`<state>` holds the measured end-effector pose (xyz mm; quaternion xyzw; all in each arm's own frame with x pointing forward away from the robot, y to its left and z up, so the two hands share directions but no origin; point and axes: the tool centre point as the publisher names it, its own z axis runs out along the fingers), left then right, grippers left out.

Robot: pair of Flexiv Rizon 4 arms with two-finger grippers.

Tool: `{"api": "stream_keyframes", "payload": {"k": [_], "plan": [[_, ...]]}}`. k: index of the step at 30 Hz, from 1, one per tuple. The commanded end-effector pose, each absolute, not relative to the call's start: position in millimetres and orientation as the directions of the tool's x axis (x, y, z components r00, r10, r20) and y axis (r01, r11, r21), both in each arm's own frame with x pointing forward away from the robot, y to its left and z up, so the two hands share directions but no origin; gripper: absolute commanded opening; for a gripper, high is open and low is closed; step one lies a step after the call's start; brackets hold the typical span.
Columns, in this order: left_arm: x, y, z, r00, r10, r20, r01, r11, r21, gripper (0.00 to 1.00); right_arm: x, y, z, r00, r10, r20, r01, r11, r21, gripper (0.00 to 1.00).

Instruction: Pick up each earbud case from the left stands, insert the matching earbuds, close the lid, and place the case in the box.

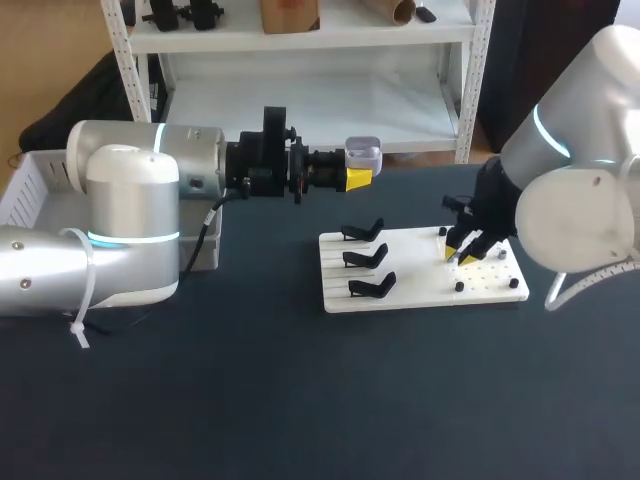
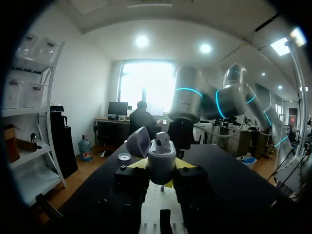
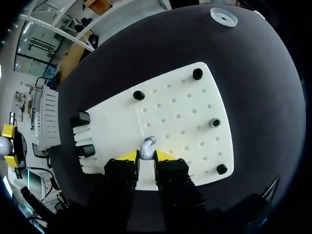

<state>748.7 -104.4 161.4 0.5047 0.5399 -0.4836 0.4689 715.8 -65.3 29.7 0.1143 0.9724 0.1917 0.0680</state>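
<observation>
My left gripper (image 1: 358, 180) is held up above the table's far side, level and pointing right, shut on a pale lavender earbud case (image 1: 363, 155). In the left wrist view the case (image 2: 161, 158) stands upright between the yellow tips with its lid (image 2: 138, 141) swung open and a white earbud (image 2: 162, 142) showing in it. My right gripper (image 1: 462, 250) is down on the white board (image 1: 420, 295). In the right wrist view its yellow fingertips (image 3: 128, 155) press a small grey-white earbud (image 3: 147, 146) from both sides. Three black stands (image 1: 365, 257) on the board's left carry no case.
Small black pegs (image 3: 197, 74) dot the perforated right half of the board (image 3: 180, 105). A grey slatted box (image 1: 30, 185) sits at the table's far left. A small white disc (image 3: 224, 18) lies on the dark table beyond the board.
</observation>
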Motion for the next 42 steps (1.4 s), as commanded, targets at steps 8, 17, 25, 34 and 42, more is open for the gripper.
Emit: {"api": "stream_keyframes", "payload": {"k": [8,17,25,34,42], "plan": [[746.9,-104.7,161.1,-0.049,0.09,-0.995,0.998,0.029,-0.047,0.0,701.2,-57.7,71.1,-0.96,0.268,-0.079,0.219,0.899,0.379,0.0],[746.9,-104.7,161.1,-0.049,0.09,-0.995,0.998,0.029,-0.047,0.0,678.2,-43.9,139.8,-0.986,0.108,-0.128,0.062,0.945,0.32,0.0],[746.9,-104.7,161.1,-0.049,0.09,-0.995,0.998,0.029,-0.047,0.0,662.2,-26.9,191.6,-0.979,-0.145,-0.142,-0.176,0.953,0.246,0.0],[746.9,-104.7,161.1,-0.049,0.09,-0.995,0.998,0.029,-0.047,0.0,680.2,2.5,229.2,-0.933,-0.317,-0.17,-0.343,0.927,0.155,0.0],[746.9,-104.7,161.1,-0.049,0.09,-0.995,0.998,0.029,-0.047,0.0,699.0,38.1,247.7,-0.894,-0.407,-0.187,-0.434,0.89,0.141,0.0]]}}
